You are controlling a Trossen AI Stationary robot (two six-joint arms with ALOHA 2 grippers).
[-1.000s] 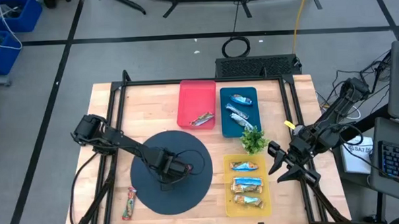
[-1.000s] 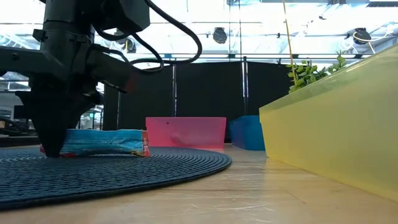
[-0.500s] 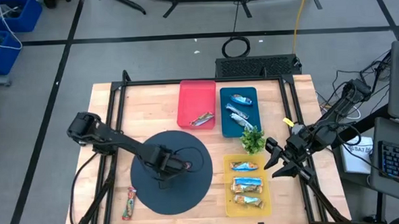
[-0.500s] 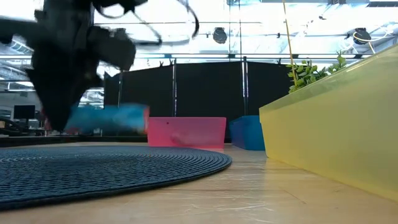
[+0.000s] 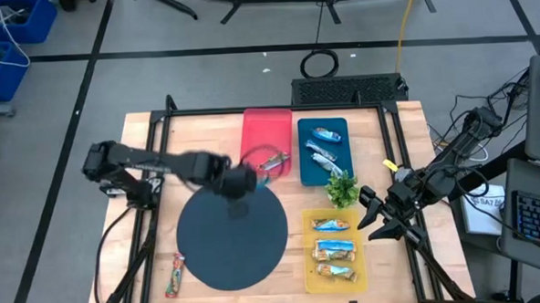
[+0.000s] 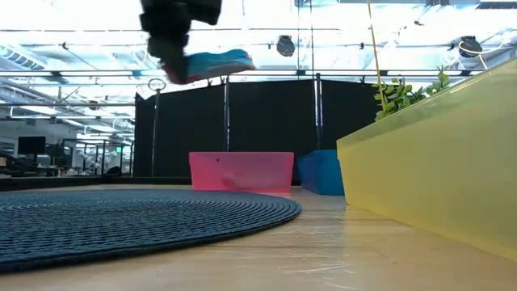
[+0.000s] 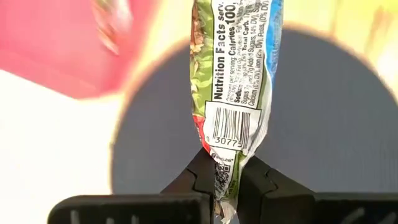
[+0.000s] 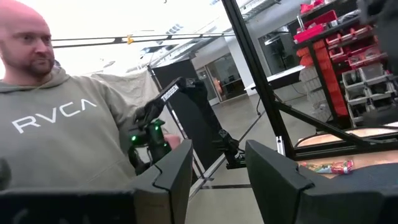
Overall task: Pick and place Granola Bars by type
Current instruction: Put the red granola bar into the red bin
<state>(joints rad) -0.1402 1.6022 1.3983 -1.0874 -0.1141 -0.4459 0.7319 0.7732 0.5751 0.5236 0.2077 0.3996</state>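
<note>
My left gripper [image 5: 242,180] hangs high over the far edge of the round dark mat [image 5: 233,240], shut on a blue-white granola bar [image 6: 216,63]. Its wrist view shows the bar's printed back [image 7: 239,74]. Three blue-and-tan bars [image 5: 334,249] lie flat in the yellow tray [image 5: 309,282]. Blue-white bars [image 5: 323,145] lie in the blue tray [image 5: 305,173], and a silvery-tan bar [image 5: 272,160] lies in the pink tray [image 5: 255,125]. An orange-green bar [image 5: 175,274] lies on the table by the near left corner. My right gripper [image 5: 378,222] waits open, right of the yellow tray. My left gripper pinches the bar's crimped end [image 7: 224,168], just past the barcode, between its two fingers [image 7: 252,180]. The bar runs on lengthwise beyond the fingertips. It is lifted clear of the mat and sits near level in the low view.
A small green plant sprig [image 5: 343,189] stands between the blue and yellow trays. A black frame [image 5: 160,138] rims the table. A person in a grey hoodie [image 8: 68,143] stands beyond the table. Bare wood [image 5: 197,146] lies left of the pink tray.
My left gripper has lifted the blue-white bar off the mat and risen fast. It has carried the bar toward the far edge and a little right, toward the pink and blue trays, staying shut. The mat is now bare.
</note>
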